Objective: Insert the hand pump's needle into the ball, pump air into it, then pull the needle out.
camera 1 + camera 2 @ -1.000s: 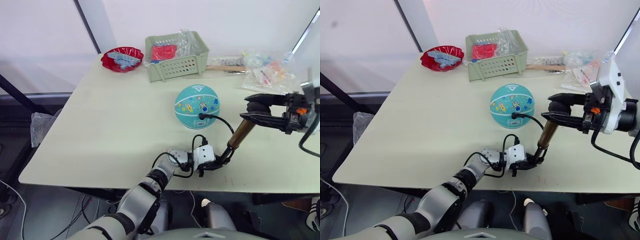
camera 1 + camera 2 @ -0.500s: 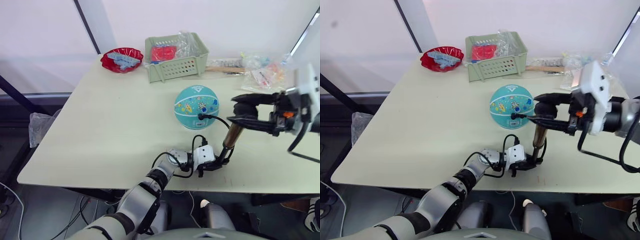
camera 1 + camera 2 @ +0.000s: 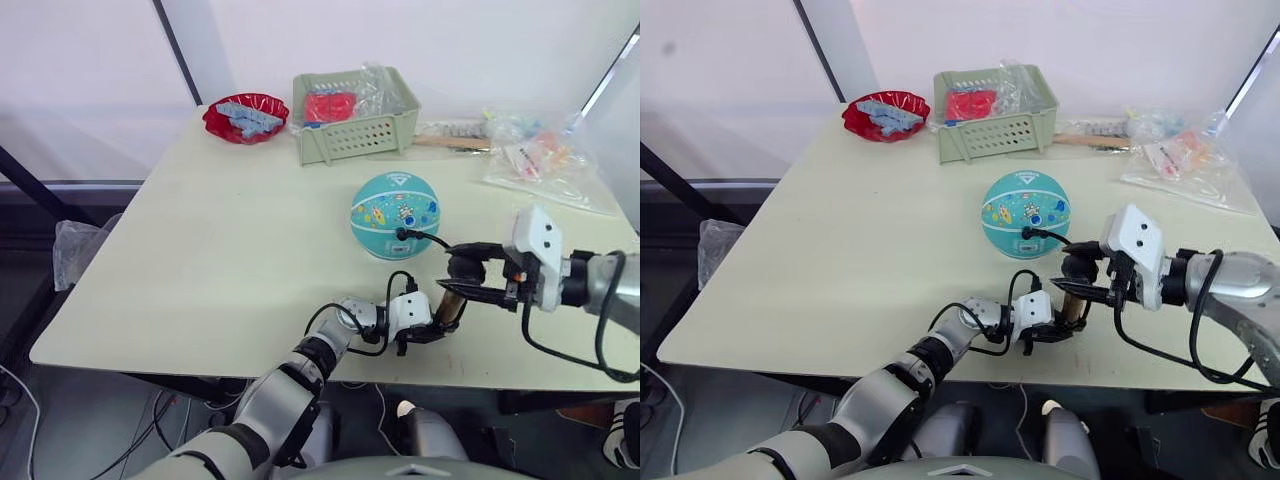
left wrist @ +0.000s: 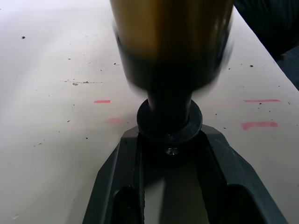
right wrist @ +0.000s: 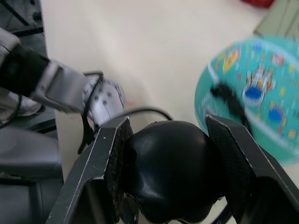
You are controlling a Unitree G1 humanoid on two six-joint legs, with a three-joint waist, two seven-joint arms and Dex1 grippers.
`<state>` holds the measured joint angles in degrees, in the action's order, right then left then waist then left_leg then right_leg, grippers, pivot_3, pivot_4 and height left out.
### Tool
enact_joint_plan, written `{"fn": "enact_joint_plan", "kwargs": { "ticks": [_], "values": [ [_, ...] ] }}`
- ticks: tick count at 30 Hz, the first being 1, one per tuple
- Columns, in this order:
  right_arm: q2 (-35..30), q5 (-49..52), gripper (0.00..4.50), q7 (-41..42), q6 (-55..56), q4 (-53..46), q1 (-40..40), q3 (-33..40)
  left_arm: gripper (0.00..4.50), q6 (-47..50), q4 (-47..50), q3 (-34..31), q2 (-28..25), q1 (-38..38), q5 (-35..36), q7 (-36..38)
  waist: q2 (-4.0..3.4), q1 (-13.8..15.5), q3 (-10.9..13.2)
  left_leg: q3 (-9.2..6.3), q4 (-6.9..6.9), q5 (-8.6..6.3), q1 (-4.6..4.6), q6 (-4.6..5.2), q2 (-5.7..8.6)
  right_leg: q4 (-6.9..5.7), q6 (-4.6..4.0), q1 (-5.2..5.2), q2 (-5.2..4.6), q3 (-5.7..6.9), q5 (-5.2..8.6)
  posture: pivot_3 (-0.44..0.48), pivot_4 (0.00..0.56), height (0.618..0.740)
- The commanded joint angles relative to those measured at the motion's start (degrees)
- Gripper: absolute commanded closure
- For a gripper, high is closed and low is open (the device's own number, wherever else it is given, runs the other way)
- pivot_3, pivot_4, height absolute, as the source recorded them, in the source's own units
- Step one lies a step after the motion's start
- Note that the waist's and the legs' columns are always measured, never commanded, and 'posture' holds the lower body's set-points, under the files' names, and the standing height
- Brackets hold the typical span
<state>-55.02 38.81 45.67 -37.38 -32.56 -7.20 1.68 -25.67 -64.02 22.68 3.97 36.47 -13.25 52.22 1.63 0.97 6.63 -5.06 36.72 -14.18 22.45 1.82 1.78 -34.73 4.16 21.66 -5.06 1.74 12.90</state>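
Observation:
The teal ball (image 3: 395, 212) rests mid-table. The needle's black fitting (image 3: 402, 234) sits against the ball's near side, and the metal pin itself is hidden. From there the thin black hose (image 3: 432, 240) curves to the hand pump (image 3: 449, 306), whose brass barrel stands tilted near the table's front edge. My left gripper (image 3: 436, 326) is shut on the pump's black bottom cap (image 4: 169, 122), holding it to the table. My right gripper (image 3: 464, 281) is shut on the black handle (image 5: 170, 163), low over the barrel. The ball (image 5: 261, 88) also shows in the right wrist view.
A green basket (image 3: 355, 115) with red items and a red bowl (image 3: 245, 118) stand at the back. Plastic bags (image 3: 540, 155) and a wooden stick (image 3: 450, 141) lie at the back right. The table's front edge (image 3: 300, 365) runs just this side of my left gripper.
My right gripper has come down and to the left with the handle, towards my left gripper, so less brass barrel shows. The left gripper and the ball have stayed put.

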Motion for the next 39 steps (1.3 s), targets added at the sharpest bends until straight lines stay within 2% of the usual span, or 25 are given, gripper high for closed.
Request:
{"fn": "enact_joint_plan", "kwargs": {
  "ticks": [1,6,14,20,24,35,39],
  "values": [
    [0.51,-5.32,2.41,0.52,0.54,3.01,3.37,-4.33,3.4,6.2,-7.6,4.33,-2.83,-3.98,-5.63,1.25,-0.01,-0.01,-0.02,0.01,0.0,0.0,0.0,0.0,0.01,0.0,0.0,0.0,-0.01,-0.01,0.0,0.0,0.15,0.737],
    [2.3,-7.71,2.41,0.49,2.24,4.43,4.48,-4.7,3.4,6.34,-7.53,4.46,-2.82,-3.95,-5.68,1.31,0.13,-0.02,-0.28,-0.04,0.0,0.0,-0.06,0.0,-0.02,-0.01,-0.01,-0.05,0.01,0.02,0.01,0.0,0.15,0.737],
    [1.59,0.32,2.41,1.82,-1.7,3.13,-1.18,4.86,3.4,6.35,-7.48,4.72,-3.1,-4.12,-5.81,1.43,0.08,0.0,-0.18,-0.03,0.0,-0.01,-0.06,-0.01,-0.01,0.0,0.0,-0.07,-0.04,0.01,0.0,0.0,0.15,0.737],
    [-3.69,12.42,2.41,3.77,-9.76,3.6,-10.57,15.61,3.4,6.26,-7.36,4.82,-3.28,-4.31,-5.82,1.43,-0.61,0.1,0.53,-0.01,0.12,0.01,0.15,0.02,0.05,-0.02,0.01,0.02,-0.03,0.01,-0.02,0.0,0.15,0.737],
    [-6.49,16.9,2.41,4.2,-12.85,4.23,-14.21,19.22,3.4,6.31,-7.29,4.82,-3.28,-4.36,-5.86,1.41,-0.5,0.25,0.64,-0.09,0.12,0.14,0.24,0.24,0.05,0.0,0.01,0.05,-0.01,0.14,-0.01,0.0,0.15,0.737],
    [-13.07,24.65,2.41,3.39,-18.17,8.55,-24.24,23.92,3.4,6.28,-7.58,4.96,-3.32,-4.19,-6.1,1.29,-0.56,0.18,0.73,-0.06,0.13,0.07,0.28,0.12,0.07,0.0,0.01,0.09,-0.1,0.1,-0.01,0.0,0.15,0.737],
    [-12.51,25.78,2.41,2.15,-19.29,8.62,-23.79,23.76,3.4,6.34,-7.66,4.88,-3.36,-4.08,-6.06,1.15,-0.54,0.19,0.75,-0.05,0.13,0.01,0.3,0.02,0.06,0.0,0.0,0.11,-0.31,0.09,-0.01,0.0,0.15,0.737]
  ]
}}
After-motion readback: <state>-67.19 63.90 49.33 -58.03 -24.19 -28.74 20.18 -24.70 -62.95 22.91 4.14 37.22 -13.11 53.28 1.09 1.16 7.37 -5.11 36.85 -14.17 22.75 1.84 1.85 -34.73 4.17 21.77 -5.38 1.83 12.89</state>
